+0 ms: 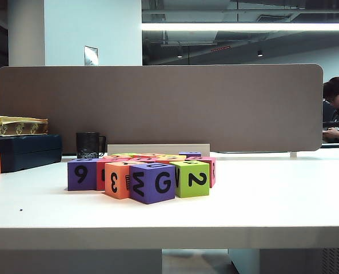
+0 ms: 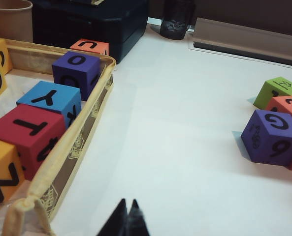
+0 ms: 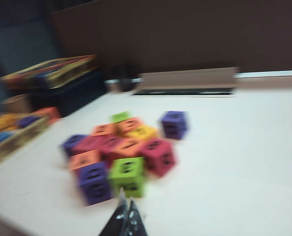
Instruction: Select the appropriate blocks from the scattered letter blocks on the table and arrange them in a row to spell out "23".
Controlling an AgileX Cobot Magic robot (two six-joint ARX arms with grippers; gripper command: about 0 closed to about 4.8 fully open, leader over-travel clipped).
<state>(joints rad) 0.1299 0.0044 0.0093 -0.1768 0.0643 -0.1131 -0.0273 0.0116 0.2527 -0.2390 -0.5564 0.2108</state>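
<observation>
Risk: packed cluster. Lime "2" block [image 1: 192,178] sits centre-right on tabletop [image 1: 260,200], touching purple G block [image 1: 152,182]; orange "3" block [image 1: 117,180] just left. Left gripper [image 2: 126,219] & right gripper [image 3: 125,216] both pinched together, empty; a grab may nudge neighbours.

Matt foam letter blocks [image 1: 152,181] — smooth, faintly glossy white table [image 1: 260,200].
</observation>
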